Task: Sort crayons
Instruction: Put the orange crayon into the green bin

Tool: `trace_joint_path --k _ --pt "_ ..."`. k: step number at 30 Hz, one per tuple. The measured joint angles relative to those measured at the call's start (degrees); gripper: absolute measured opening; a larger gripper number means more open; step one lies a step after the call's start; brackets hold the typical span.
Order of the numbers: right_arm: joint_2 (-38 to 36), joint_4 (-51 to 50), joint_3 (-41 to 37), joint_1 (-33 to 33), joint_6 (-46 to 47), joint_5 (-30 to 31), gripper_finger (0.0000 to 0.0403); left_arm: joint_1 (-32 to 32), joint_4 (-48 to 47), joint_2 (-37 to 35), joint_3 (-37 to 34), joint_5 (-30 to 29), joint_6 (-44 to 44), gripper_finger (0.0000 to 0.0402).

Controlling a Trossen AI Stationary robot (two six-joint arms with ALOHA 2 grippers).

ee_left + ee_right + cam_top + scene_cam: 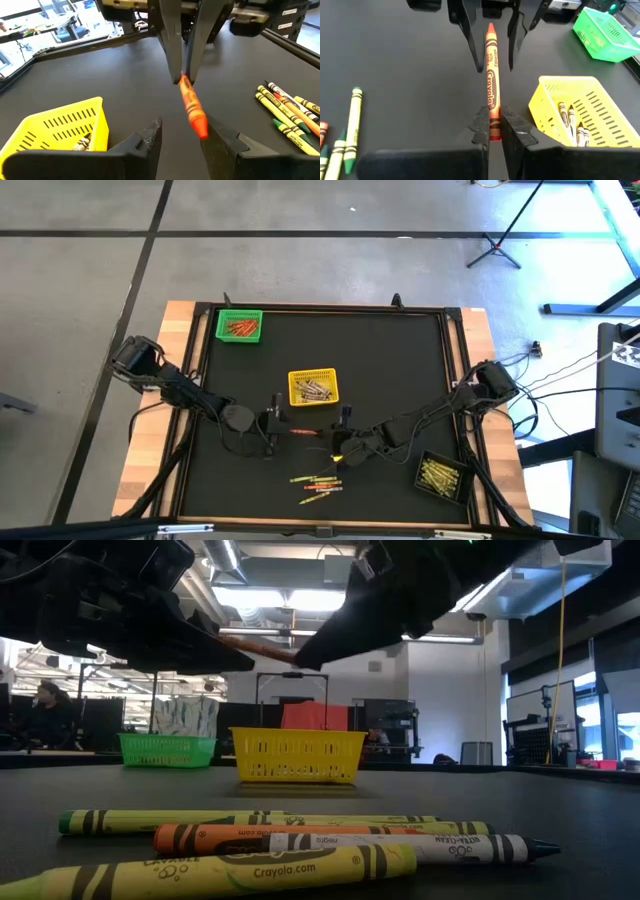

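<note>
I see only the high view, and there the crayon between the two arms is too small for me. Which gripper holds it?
Observer: The right gripper holds it. Its fingers are shut on one end of the orange crayon.
Operator: And the left gripper?
Observer: The left gripper is open, with one finger on each side of the crayon's pointed tip.
Operator: What lies in the yellow basket?
Observer: The yellow basket holds a few pale crayons.

Grey floor (300, 270) crossed by dark lines around wood-edged table (170, 350). Tripod stand (505, 235) beyond far right corner. Bright ceiling lights (270, 598), white walls.
</note>
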Motion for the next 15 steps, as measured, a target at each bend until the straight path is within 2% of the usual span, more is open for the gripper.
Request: trace_joint_path --k 4,15 --pt "0.0 0.18 0.04 -0.14 -1.03 0.29 0.0025 0.0 0.76 0.02 0.0 -0.01 0.02 0.0104" --pt "0.0 0.35 0.04 -0.7 -0.99 -0.63 0.0026 0.02 3.05 0.02 0.0 3.86 1.14 0.0038"
